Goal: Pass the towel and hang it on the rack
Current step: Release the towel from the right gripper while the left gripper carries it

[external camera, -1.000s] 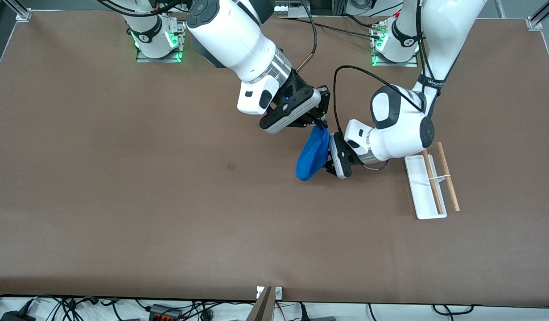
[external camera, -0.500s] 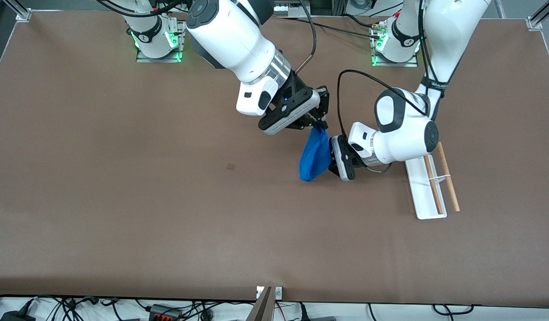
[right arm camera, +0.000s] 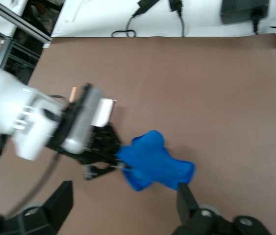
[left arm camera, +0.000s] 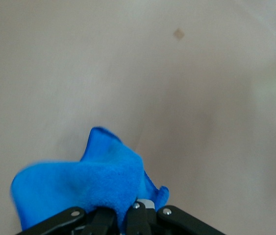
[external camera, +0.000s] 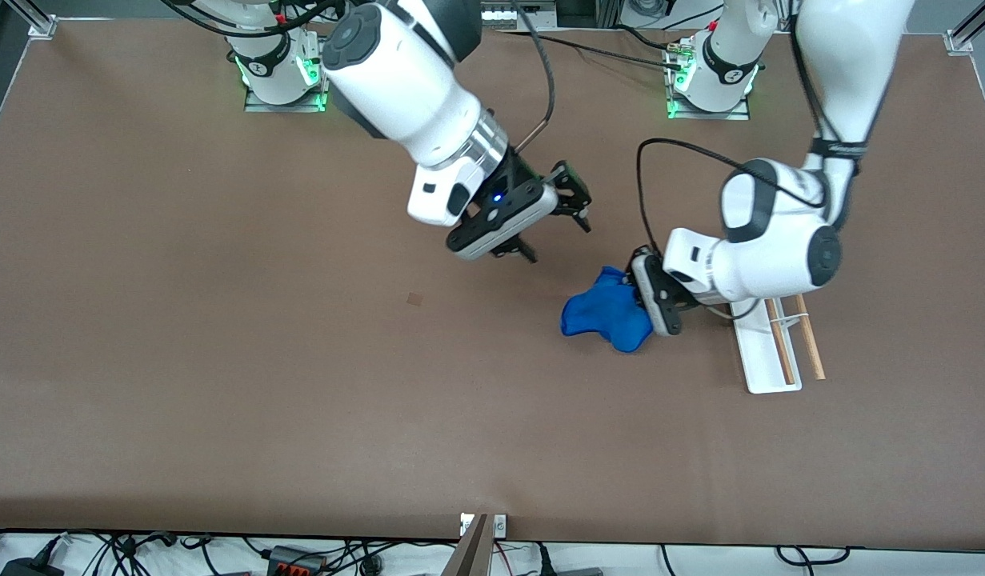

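Note:
The blue towel hangs bunched from my left gripper, which is shut on one edge of it over the table, beside the rack. In the left wrist view the towel spills out from between the shut fingers. The rack is a white tray with two wooden rods, partly hidden under the left wrist. My right gripper is open and empty, over bare table apart from the towel. The right wrist view shows its spread fingers, the towel and the left gripper.
The brown table has a small dark mark toward the right arm's end. The arm bases stand along the table's edge farthest from the front camera. Cables lie past the edge nearest to it.
My right gripper has let go of the towel. My left gripper has carried the towel toward the rack, and the cloth now hangs from it alone.

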